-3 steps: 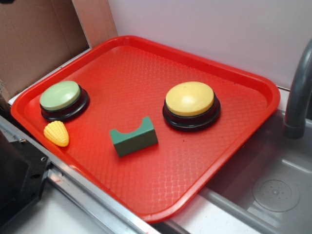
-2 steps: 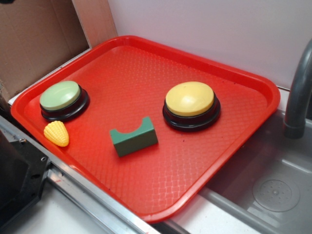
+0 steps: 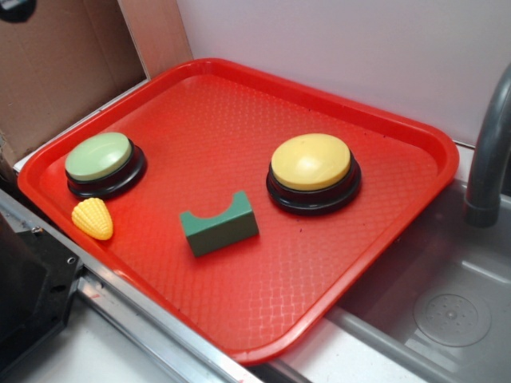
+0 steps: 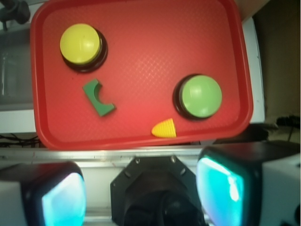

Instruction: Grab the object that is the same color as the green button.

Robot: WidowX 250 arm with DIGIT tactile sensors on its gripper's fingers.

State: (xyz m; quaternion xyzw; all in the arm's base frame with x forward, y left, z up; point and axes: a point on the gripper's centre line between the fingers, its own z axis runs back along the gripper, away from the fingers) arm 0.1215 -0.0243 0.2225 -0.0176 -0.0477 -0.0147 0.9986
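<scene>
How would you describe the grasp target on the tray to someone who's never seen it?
On the red tray, look between the green button and the yellow button, toward the near edge. The target is the dark green block: small, rectangular, with a semicircular notch in its top, unlike the yellow toy corn.

In the wrist view the gripper [image 4: 141, 188] shows only as two blurred, glowing finger pads [image 4: 63, 200] cut off by the lower edge, and its tips lie outside the picture. In the exterior view only a dark sliver of it pokes in at the top left corner. The faucet [image 3: 489, 152], far to the side, is cropped by the right edge, with its top unseen.
</scene>
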